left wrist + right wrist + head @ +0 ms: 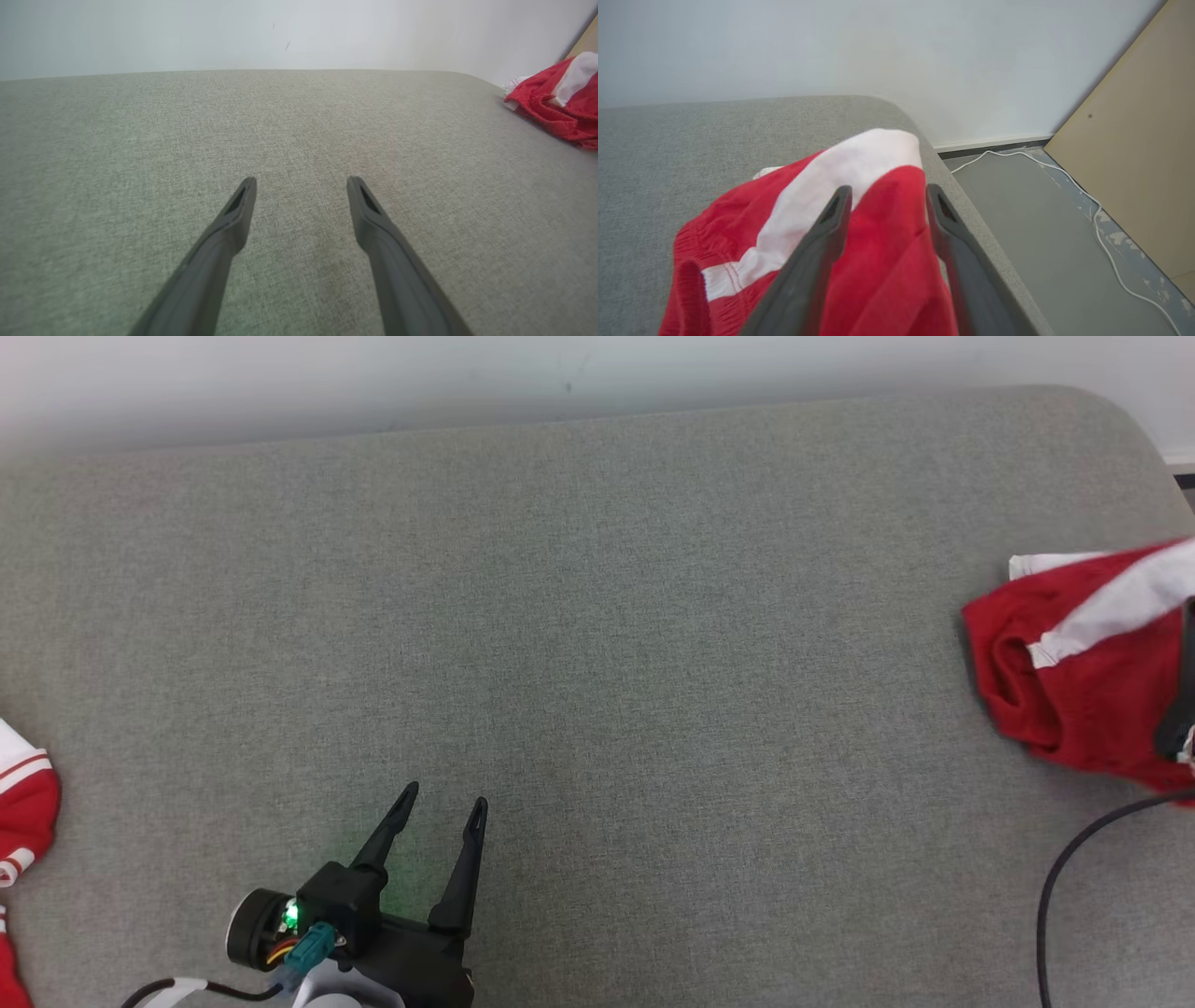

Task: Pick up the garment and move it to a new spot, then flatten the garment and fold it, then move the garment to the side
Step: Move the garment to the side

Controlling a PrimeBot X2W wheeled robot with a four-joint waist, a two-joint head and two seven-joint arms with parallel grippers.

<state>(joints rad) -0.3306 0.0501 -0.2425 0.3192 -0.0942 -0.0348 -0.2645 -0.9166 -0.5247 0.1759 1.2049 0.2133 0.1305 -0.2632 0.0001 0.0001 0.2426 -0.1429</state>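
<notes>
The garment (1074, 691) is red with a broad white stripe and lies bunched at the right end of the grey upholstered surface (597, 616), near its rounded edge. In the right wrist view the garment (738, 224) bulges up between the fingers of my right gripper (887, 196), whose jaws stand apart around the red fold without pinching it. My left gripper (443, 798) hovers open over bare fabric at the lower left, with nothing between its fingers (240, 205). From there the garment (560, 107) shows far off to the right.
Another red and white piece of cloth (23, 803) lies at the left edge. A black cable (1064, 877) hangs at the lower right. Beyond the surface's right end are grey floor (1041, 242), a white cable (1064, 177) and a wooden board (1134, 163).
</notes>
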